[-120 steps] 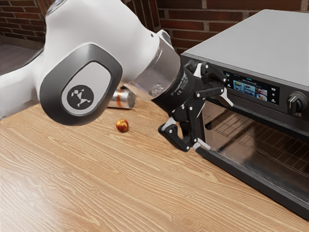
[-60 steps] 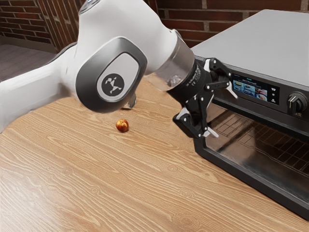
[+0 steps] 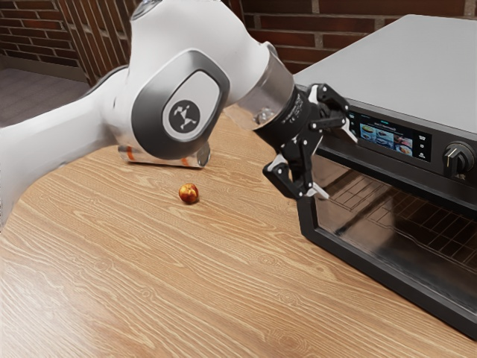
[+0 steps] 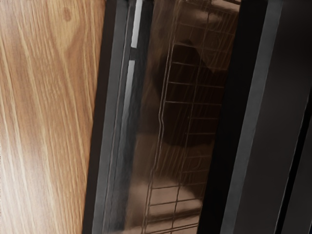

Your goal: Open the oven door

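Rising a little and easing back toward the exterior view's left since the earlier frame, the hand (image 3: 336, 162) is drawing slightly off the lower part of the oven, and the arm (image 3: 182, 112) is shifting with it. Farthest left, a can (image 3: 195, 159) is lying on its side partly behind the arm, and a small reddish fruit (image 3: 188, 194) is resting nearer on the bench (image 3: 149, 276); neither is crowding the work. Next comes the hand, hovering by the oven's near front corner, its fingers standing apart and gripping nothing. To its right the oven door (image 3: 387, 282) is filling the front below the screen (image 3: 387, 138), looking shut, with the wire rack (image 4: 185, 102) showing through its glass. If the hand is coming in too low, its fingertips will probably be skidding over the glass instead of hooking the upper edge; too high, and one may be jabbing the screen. A sideways slip could be knocking the knob (image 3: 457, 159), and a hard pull on a poor hold could be dragging the whole oven
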`<state>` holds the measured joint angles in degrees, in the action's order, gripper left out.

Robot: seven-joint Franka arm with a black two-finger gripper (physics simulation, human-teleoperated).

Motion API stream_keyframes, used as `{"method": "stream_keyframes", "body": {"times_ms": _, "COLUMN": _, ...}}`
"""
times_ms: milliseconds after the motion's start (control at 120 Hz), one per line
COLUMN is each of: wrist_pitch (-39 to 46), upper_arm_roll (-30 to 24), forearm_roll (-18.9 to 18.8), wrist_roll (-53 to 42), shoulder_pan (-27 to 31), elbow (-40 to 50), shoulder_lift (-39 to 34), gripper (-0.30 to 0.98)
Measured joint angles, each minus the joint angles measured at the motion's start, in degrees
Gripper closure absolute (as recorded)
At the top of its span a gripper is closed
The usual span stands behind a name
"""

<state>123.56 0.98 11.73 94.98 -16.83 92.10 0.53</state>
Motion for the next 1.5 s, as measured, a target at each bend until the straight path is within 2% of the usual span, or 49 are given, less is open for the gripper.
{"method": "stream_keyframes", "body": {"times_ms": 567, "wrist_pitch": 0.11, "upper_arm_roll": -0.37, "forearm_roll": 0.15, "wrist_roll": -8.96, "shoulder_pan": -1.08, "elbow": -0.14, "shoulder_lift": 1.83, "gripper": 0.0}}
{"method": "stream_keyframes", "body": {"times_ms": 833, "wrist_pitch": 0.28, "upper_arm_roll": -0.55, "forearm_roll": 0.28, "wrist_roll": -11.49, "shoulder_pan": 1.73, "elbow": -0.13, "shoulder_lift": 3.08, "gripper": 0.0}}
{"method": "stream_keyframes", "body": {"times_ms": 1050, "wrist_pitch": 0.42, "upper_arm_roll": -0.49, "forearm_roll": 0.84, "wrist_roll": -12.89, "shoulder_pan": 1.8, "elbow": 0.31, "shoulder_lift": 3.89, "gripper": 0.0}}
{"method": "stream_keyframes", "body": {"times_ms": 1217, "wrist_pitch": 3.22, "upper_arm_roll": -0.94, "forearm_roll": 1.82, "wrist_roll": -13.66, "shoulder_pan": 2.05, "elbow": 14.54, "shoulder_lift": -6.35, "gripper": 0.0}}
{"method": "stream_keyframes", "body": {"times_ms": 1375, "wrist_pitch": 6.54, "upper_arm_roll": -7.35, "forearm_roll": 3.63, "wrist_roll": -14.19, "shoulder_pan": 12.28, "elbow": 28.3, "shoulder_lift": -19.16, "gripper": 0.0}}
{"method": "stream_keyframes", "body": {"times_ms": 1500, "wrist_pitch": 7.85, "upper_arm_roll": -11.52, "forearm_roll": 4.6, "wrist_roll": -14.77, "shoulder_pan": 18.98, "elbow": 32.08, "shoulder_lift": -25.91, "gripper": 0.0}}
